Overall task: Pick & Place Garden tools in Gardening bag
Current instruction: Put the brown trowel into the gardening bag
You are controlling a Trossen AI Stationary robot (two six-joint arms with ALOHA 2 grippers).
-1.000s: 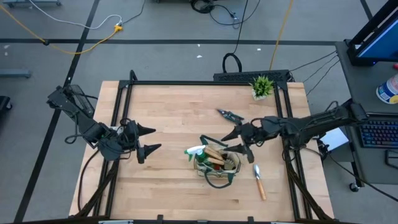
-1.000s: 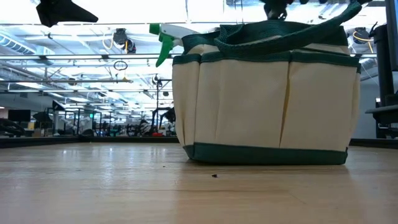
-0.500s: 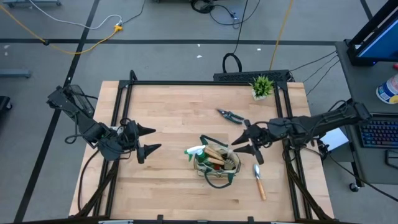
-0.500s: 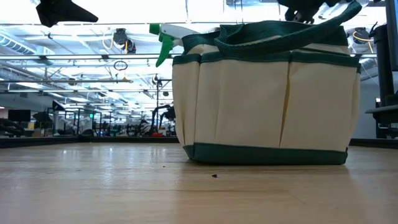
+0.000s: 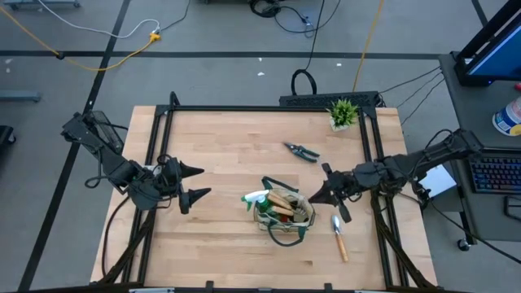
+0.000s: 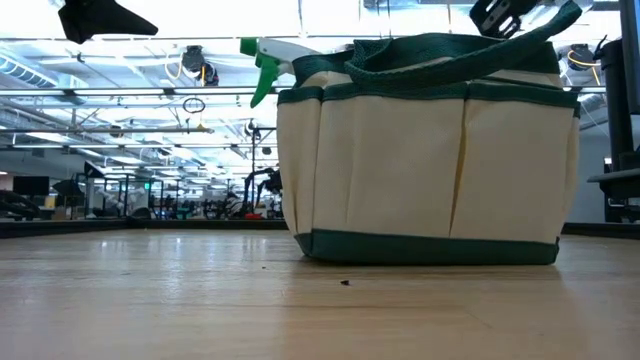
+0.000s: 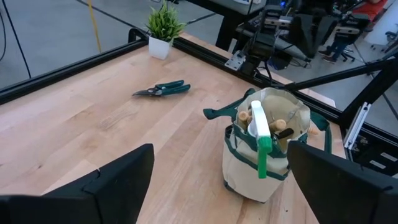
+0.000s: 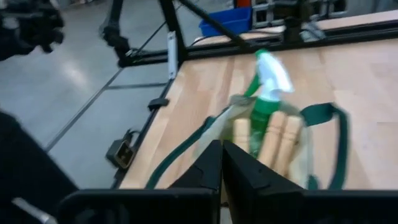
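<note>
A robotics lab on a large open industrial floor: a butcher-block bench [image 5: 228, 146] framed by black metal rails [image 5: 269, 107] stands on grey concrete [image 5: 203, 32], with yellow [image 5: 114, 59] and black cables [image 5: 281, 16] trailing across the floor. To one side, a desk holds a keyboard [image 5: 498, 175]. The table-level camera looks into a long hall of ceiling strip lights [image 6: 120, 100], exposed pipework and rows of further workstations [image 6: 150, 205].
</note>
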